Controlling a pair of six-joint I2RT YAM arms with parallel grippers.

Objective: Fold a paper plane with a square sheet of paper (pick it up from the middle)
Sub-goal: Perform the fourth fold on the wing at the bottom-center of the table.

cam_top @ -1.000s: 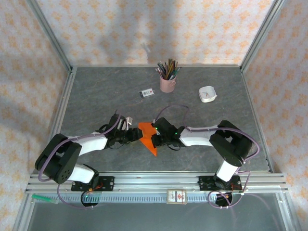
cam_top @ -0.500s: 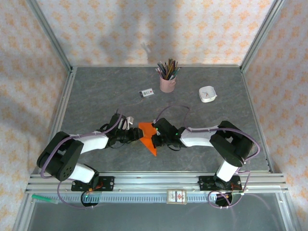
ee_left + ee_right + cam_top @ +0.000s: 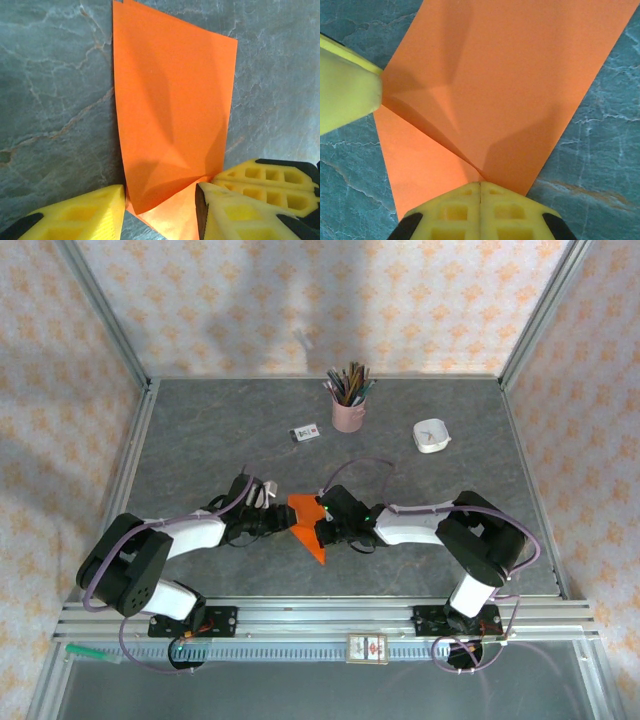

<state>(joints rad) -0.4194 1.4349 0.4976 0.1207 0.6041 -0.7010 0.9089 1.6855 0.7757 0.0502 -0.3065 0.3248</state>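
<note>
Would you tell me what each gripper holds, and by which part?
The right gripper pinches the orange paper at its folded edge; the left gripper is open, holding nothing.

Bare tabletop (image 3: 200, 460) was left open around the left gripper (image 3: 284, 523) and right gripper (image 3: 319, 531), crowded at the folded orange paper (image 3: 310, 540); pencil cup (image 3: 348, 413), card (image 3: 305, 433) and white dish (image 3: 431, 436) were ranged well beyond.
</note>
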